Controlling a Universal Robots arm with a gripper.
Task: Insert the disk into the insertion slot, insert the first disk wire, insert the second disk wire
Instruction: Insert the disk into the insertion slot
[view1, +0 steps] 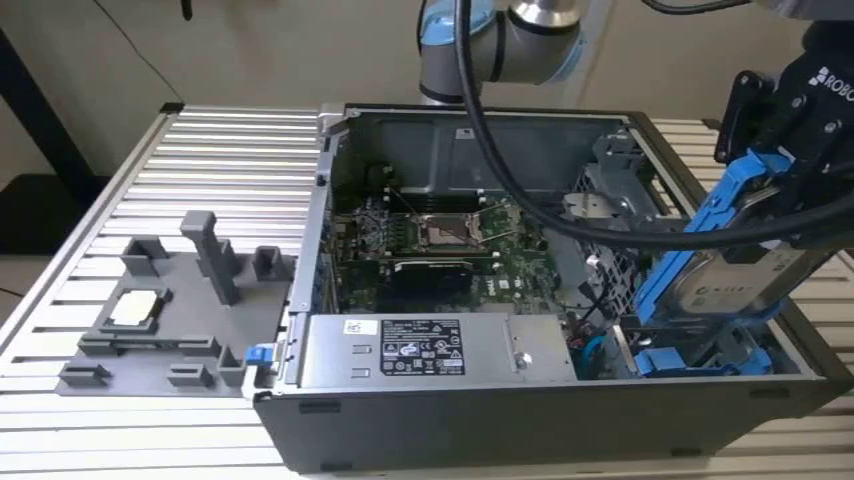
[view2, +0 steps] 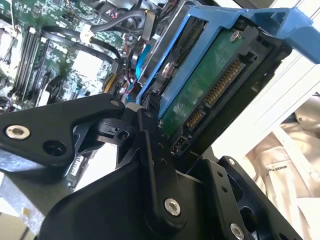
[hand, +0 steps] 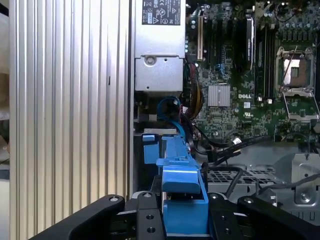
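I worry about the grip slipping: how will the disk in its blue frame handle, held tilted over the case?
The disk is probably stiff and heavy for its size, given its metal body. Its blue frame looks like smooth plastic, so it may flex or slip slightly in the jaws. The exposed connector seems fragile if knocked.

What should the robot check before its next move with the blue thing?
1. Hand grips the disk: ok.
2. Case open: ok.
3. Disk seated in the slot: not ok, it sticks up, tilted, out of the case.
4. Disk lined up with the slot: cannot tell.
5. Disk's connector plugged: not ok, it is bare.
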